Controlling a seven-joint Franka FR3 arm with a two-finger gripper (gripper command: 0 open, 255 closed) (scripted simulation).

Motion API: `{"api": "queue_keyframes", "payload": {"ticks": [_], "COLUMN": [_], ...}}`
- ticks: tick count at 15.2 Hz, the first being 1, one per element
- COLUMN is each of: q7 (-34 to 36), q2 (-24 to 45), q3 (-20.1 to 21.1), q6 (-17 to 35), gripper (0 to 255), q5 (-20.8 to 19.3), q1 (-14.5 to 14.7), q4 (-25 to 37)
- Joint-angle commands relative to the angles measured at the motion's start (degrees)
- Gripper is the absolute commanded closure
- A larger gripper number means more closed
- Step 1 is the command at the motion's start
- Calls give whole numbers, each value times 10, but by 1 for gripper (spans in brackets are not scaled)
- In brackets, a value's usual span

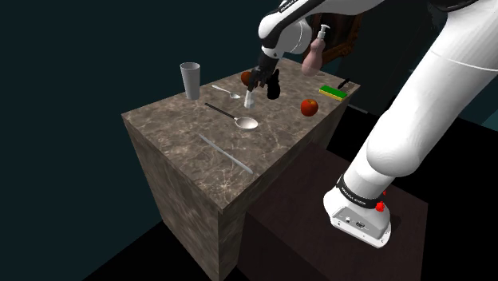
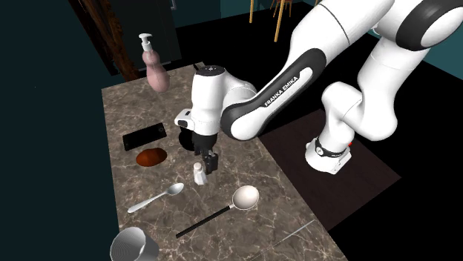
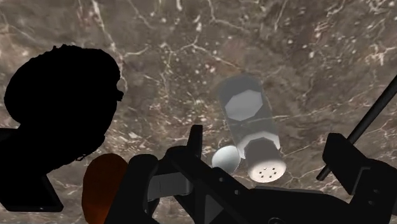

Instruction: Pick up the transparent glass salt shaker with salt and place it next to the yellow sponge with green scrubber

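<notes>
- At the shoulder view's left, you have a grey metal tumbler (image 1: 190,80) on the brown marble table (image 1: 183,152).
- Mid-table, your black gripper (image 3: 264,133) stands wide open around the upright clear glass salt shaker (image 1: 249,100), its fingers not touching it.
- Farther right, well apart, lies the yellow sponge with green scrubber (image 1: 335,92).

Kitchen in a home (a simulated one): a brown marbled stone counter (image 1: 199,160) carried a pump soap bottle (image 2: 154,70), a small spoon (image 2: 175,190), a large spoon (image 2: 245,197), a metal cup (image 1: 190,80), a red fruit (image 1: 310,107) and a yellow-and-green sponge (image 1: 334,92).
</notes>
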Motion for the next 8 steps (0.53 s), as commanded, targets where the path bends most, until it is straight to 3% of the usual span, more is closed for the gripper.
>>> {"api": "queue_keyframes", "payload": {"ticks": [1, 8], "q7": [-10, -26], "q2": [18, 43], "q3": [1, 5], "q6": [14, 37], "gripper": [0, 0], "q5": [14, 36], "q1": [2, 4], "q4": [2, 2]}}
